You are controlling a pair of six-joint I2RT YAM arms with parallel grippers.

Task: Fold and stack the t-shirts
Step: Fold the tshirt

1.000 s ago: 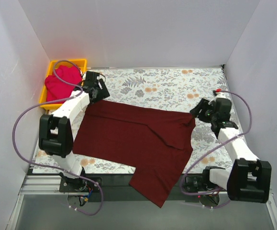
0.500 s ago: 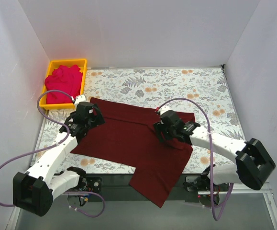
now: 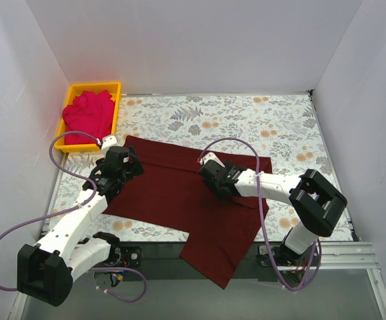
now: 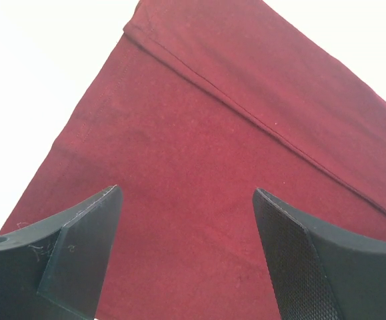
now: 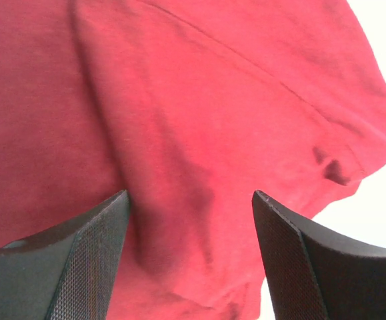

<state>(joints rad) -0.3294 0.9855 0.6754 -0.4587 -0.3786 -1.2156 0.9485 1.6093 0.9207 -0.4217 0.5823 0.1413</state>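
1. Maroon cotton t-shirt (image 3: 173, 200) lies spread out, one part draping over the near edge.
2. Left gripper (image 4: 186, 195): fingers wide apart, empty, a seam beneath them.
3. Right gripper (image 5: 191, 197): equally spread, holding nothing, over a fold.
4. Pinkish-red t-shirt (image 3: 86, 115) fills the yellow plastic bin (image 3: 94, 85) beyond the left fingers.

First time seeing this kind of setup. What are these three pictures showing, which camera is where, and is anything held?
The left arm and right arm are white robot arms bolted at the near edge of a flower-patterned table. The wide picture is from a fixed camera above and behind them. Each close-up is from a wrist camera, with the left fingers or right fingers at the bottom. A dark maroon t-shirt lies spread on the table, partly over the near edge. A pinkish-red t-shirt sits bunched in a yellow bin, far left. Both pairs of fingers are open above the maroon shirt, holding nothing.
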